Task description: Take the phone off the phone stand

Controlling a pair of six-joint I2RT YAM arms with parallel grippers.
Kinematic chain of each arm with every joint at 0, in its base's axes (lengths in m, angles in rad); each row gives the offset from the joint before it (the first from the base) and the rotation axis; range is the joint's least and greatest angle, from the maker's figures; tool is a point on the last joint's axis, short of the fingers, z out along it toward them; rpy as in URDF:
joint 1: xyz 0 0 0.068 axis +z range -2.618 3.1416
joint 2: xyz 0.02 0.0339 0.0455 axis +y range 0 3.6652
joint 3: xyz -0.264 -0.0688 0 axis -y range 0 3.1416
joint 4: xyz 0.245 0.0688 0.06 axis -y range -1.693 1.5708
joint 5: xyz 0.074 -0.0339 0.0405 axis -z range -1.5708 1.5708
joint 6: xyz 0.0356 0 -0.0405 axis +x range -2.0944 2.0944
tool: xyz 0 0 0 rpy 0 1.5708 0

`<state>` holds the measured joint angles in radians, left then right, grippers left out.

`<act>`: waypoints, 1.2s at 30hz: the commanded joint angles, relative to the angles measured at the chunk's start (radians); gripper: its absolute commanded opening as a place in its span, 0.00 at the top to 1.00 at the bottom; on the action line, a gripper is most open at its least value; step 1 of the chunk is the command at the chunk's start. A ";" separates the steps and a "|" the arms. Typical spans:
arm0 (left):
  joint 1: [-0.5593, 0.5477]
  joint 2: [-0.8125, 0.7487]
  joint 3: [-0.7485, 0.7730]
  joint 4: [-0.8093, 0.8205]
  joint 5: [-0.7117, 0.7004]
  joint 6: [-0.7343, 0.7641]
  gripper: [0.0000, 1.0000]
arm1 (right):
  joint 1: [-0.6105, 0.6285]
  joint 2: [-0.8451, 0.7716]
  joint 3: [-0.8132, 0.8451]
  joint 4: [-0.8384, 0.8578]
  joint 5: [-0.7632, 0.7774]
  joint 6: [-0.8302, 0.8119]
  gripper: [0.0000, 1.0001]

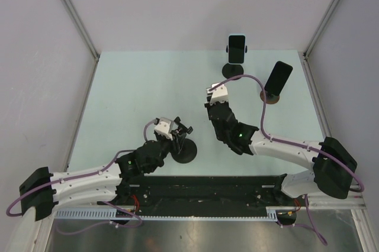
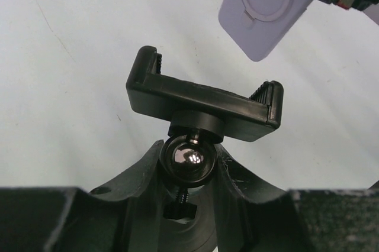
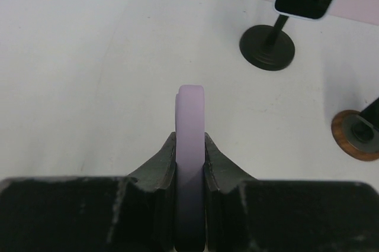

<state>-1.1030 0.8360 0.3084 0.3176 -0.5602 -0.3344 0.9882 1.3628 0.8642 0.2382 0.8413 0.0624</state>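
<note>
Pale green desk (image 1: 136,98) between white walls, seen from above. The left hand (image 1: 173,136) grips the phone stand (image 1: 185,152) close to the arm bases. The right hand (image 1: 212,92) hangs beyond it and to its right, and its load is too small to read here. Past the right hand stand two more occupied holders, one on a black foot (image 1: 233,70) and one on a wooden foot (image 1: 271,97).

From the left wrist, that hand's fingers are partly closed round the stand's ball joint (image 2: 188,158). The clamp (image 2: 204,101) above it is empty. The phone (image 2: 260,9), lavender back showing, hangs clear of the clamp, up and to the right.

From the right wrist, the right hand is nipped narrow on the phone's flat faces, which show edge-on between the fingers.

I judge three risks. The pinch is small on smooth faces, so a quick swing could let the phone pivot or slip. The black-footed holder lies ahead and right of this hand and the wooden foot to its right, so a careless sweep could knock either. An abrupt release by the left hand might tip the stand.
</note>
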 commanded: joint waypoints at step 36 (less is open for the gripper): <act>0.638 0.466 0.339 0.357 0.480 0.316 1.00 | -0.026 -0.453 -0.123 -0.048 -0.228 -0.079 1.00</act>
<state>-0.5316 1.2945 0.5579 0.5591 -0.0998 -0.0486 0.9646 0.9604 0.7326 0.1658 0.6186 -0.0292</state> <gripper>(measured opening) 0.370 0.178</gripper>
